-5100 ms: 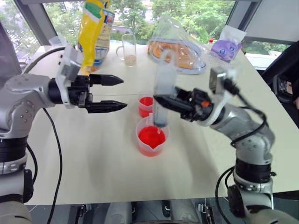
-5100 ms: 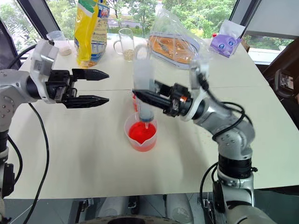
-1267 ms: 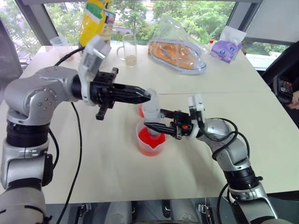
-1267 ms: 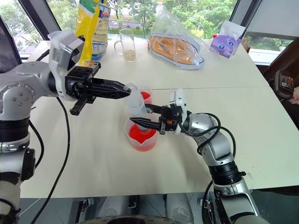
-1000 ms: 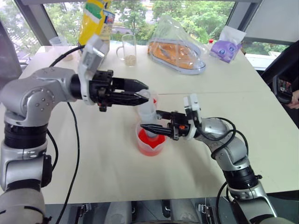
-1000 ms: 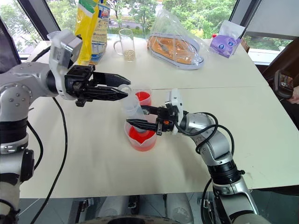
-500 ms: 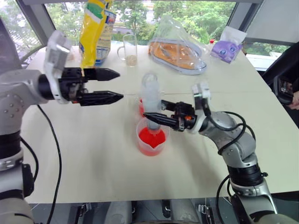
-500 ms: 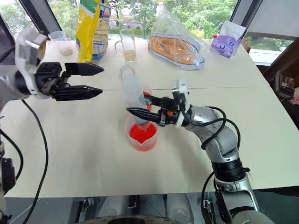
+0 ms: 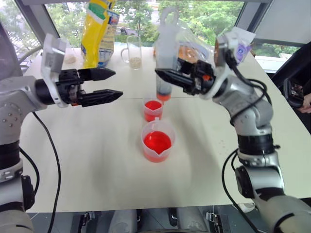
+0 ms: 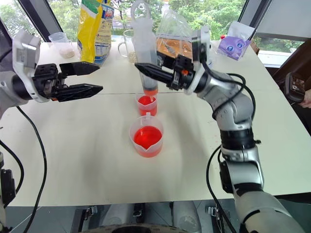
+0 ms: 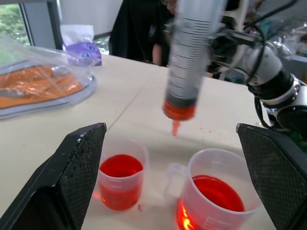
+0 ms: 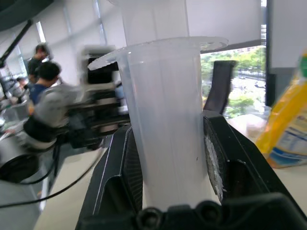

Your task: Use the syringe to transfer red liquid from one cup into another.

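Syringe first: the large clear plastic syringe [image 9: 166, 53] with its red-orange tip hangs upright in the air, tip down, above the smaller narrow clear plastic cup of red liquid [image 9: 152, 109]. The right gripper [image 9: 171, 76] has its black fingers clamped on the barrel, high on its length. A band of red shows at the bottom of the barrel in the left wrist view, so it seems to carry a small charge of liquid.

Just in front of the narrow cup, nearer the robot, stands the wider clear spouted measuring beaker [image 9: 157, 141], about half full of red liquid [image 9: 157, 141]. The two vessels sit close together on the pale table [image 9: 97, 160].

By my reading, the draw from the beaker is done and the delivery step is in hand. The next move calls for lowering the tip into the narrow cup's mouth and then pressing the plunger, which likely needs the other arm.

The left gripper [image 9: 111, 85] hangs out to the left, well apart from the cups, jaws wide and holding nothing.

Bare tabletop lies all around the cups. A yellow bag [image 9: 98, 34], a glass mug with grains [image 9: 133, 51] and a clear bag with orange contents [image 9: 187, 48] stand at the far side.
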`<act>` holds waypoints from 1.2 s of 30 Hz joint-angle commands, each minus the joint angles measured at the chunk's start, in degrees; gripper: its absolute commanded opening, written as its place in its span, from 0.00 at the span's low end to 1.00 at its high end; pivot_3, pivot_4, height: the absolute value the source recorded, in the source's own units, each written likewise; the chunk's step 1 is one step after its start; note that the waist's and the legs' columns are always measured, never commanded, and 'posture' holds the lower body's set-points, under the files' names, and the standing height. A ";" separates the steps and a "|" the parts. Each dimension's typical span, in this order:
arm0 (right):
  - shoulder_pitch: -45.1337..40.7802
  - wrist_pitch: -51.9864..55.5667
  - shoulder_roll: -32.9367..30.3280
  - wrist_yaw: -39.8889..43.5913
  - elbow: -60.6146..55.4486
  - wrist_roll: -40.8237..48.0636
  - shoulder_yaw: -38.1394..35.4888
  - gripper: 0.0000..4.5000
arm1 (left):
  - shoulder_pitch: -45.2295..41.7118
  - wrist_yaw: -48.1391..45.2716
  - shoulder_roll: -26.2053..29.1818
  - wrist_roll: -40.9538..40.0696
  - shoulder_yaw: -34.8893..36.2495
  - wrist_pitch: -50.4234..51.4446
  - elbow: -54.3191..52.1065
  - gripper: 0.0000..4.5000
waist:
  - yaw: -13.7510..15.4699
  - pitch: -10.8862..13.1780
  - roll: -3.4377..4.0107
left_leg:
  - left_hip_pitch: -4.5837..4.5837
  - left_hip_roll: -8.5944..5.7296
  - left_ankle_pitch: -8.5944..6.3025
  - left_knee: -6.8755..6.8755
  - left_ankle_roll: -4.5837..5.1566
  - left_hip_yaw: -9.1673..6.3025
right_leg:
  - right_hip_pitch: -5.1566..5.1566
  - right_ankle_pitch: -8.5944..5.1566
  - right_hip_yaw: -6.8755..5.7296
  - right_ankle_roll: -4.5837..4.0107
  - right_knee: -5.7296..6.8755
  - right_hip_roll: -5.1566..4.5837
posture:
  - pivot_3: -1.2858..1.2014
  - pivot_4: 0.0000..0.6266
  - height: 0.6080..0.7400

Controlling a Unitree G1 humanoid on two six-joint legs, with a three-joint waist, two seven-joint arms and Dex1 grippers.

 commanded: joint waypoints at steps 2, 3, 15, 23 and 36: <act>-6.82 -10.44 3.70 3.15 16.15 -5.20 -0.98 0.31 | 0.07 0.81 0.02 -0.38 2.15 -1.48 -1.32 0.99 | -0.12 0.00 0.00 | -0.01 0.00 0.00 -0.01 0.00 0.01 | -0.02 0.00 0.00 0.00 0.00 0.00 | 0.52 0.24 1.00; -7.96 -12.19 4.71 3.39 19.39 -6.02 -1.13 0.31 | 0.08 1.06 -0.01 -0.23 2.17 -1.68 -1.41 0.99 | -0.13 0.00 0.00 | -0.01 0.00 0.00 -0.01 0.00 0.00 | -0.02 0.00 0.00 0.00 0.01 0.00 | 0.52 0.24 1.00; -9.65 -21.14 9.82 5.11 30.19 -10.91 -2.01 0.31 | -13.57 6.85 -8.23 4.45 -2.44 -6.88 6.71 0.99 | 0.01 0.00 0.01 | -0.06 -0.05 0.01 -0.02 -0.03 0.00 | -0.03 0.01 -0.01 0.01 0.01 -0.07 | 0.52 0.24 1.00; -7.89 -20.90 11.04 5.19 27.82 -11.87 -1.93 0.31 | -26.85 7.43 -18.26 12.89 -7.82 -15.12 22.49 0.99 | -0.07 0.00 0.01 | -0.05 -0.06 0.16 -0.02 -0.28 0.03 | -0.04 0.01 -0.02 0.01 0.02 -0.05 | 0.52 0.24 1.00; -6.57 -19.81 11.44 5.11 24.89 -12.36 -1.56 0.31 | -30.39 5.20 -23.59 17.53 -9.70 -17.48 28.80 0.35 | -0.19 0.00 0.01 | -0.06 -0.02 0.11 -0.03 -0.20 0.07 | -0.08 0.01 -0.01 0.02 0.02 -0.05 | 0.52 0.24 1.00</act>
